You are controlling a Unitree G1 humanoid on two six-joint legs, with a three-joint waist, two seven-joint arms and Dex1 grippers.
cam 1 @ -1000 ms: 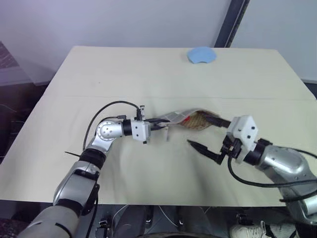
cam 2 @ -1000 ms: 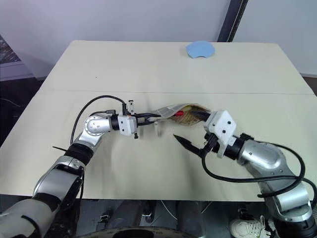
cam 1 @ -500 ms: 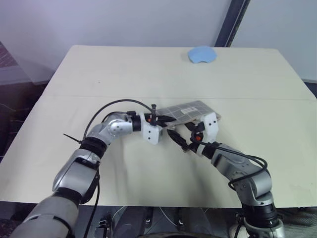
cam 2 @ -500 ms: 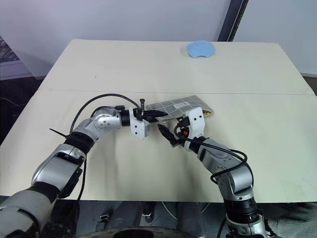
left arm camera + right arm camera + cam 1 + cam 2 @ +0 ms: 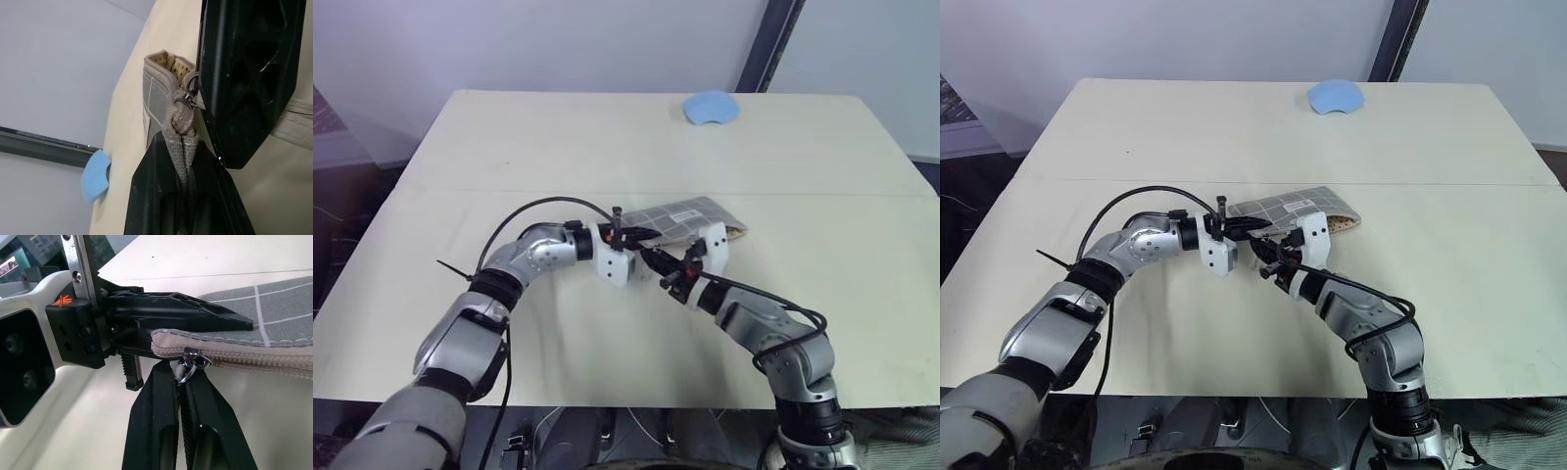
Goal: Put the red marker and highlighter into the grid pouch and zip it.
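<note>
The grid pouch (image 5: 690,215) lies at the table's middle, grey with white lines, and its right end gapes on a tan dotted lining. My left gripper (image 5: 643,235) is shut on the pouch's left end; the left wrist view shows its fingers (image 5: 161,161) clamping the fabric edge. My right gripper (image 5: 180,373) comes in from the near side and is shut on the zipper pull (image 5: 188,363), right beside the left gripper's fingers (image 5: 195,311). The red marker and the highlighter are hidden.
A small blue blob-shaped object (image 5: 711,107) rests near the table's far edge. The cream table (image 5: 489,157) spreads wide around the pouch. My left arm's black cable (image 5: 543,206) loops above the table, left of the pouch.
My right gripper swung in from the right, where it hung open, to the pouch's left end and shut on the zipper pull. The pouch, earlier gaping with red inside, now lies flatter.
</note>
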